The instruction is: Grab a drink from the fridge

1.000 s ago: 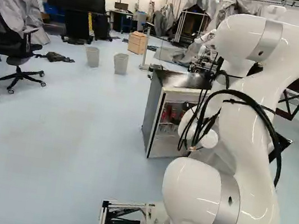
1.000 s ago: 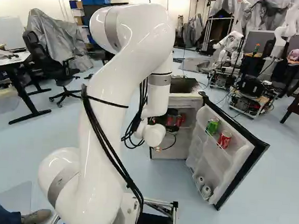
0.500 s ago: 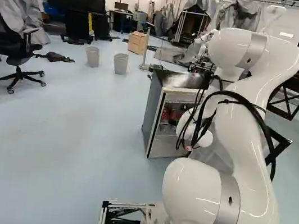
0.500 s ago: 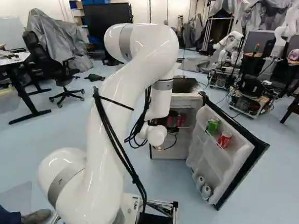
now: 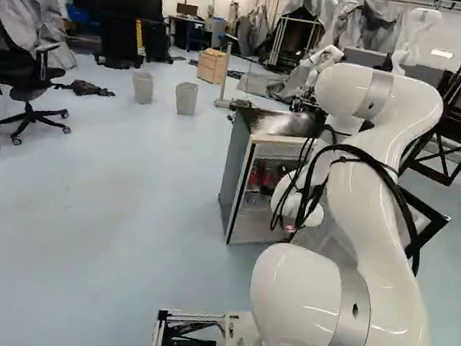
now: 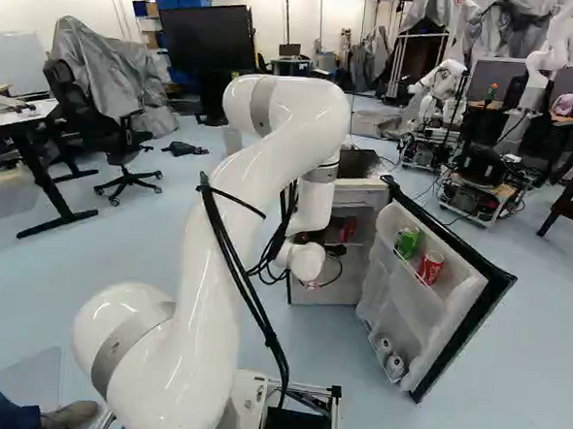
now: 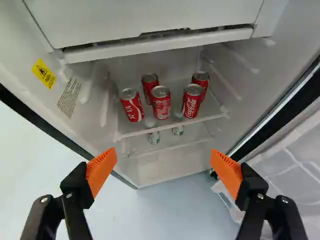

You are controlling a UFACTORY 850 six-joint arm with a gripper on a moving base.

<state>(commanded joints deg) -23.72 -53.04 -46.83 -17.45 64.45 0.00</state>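
Observation:
In the right base view, my gripper shows as a dark part just beyond the white wrist, at the fridge's opening; its fingertips are hidden there. The wrist view has the gripper open, orange pads wide apart, with nothing gripped. Ahead of it, several red cans stand upright on the fridge's shelf: a front row with a left can, a middle can and a right can, others behind. Two pale cans are visible below that shelf. The fridge stands open.
The fridge door swings out at the right, carrying a green can, a red can and pale cans lower down. A white drawer hangs above the shelf. Another robot stands farther back.
My arm's elbow has come down and away from the base, and the wrist has shifted slightly to the right in the right base view. The base, fridge and door have kept their places.

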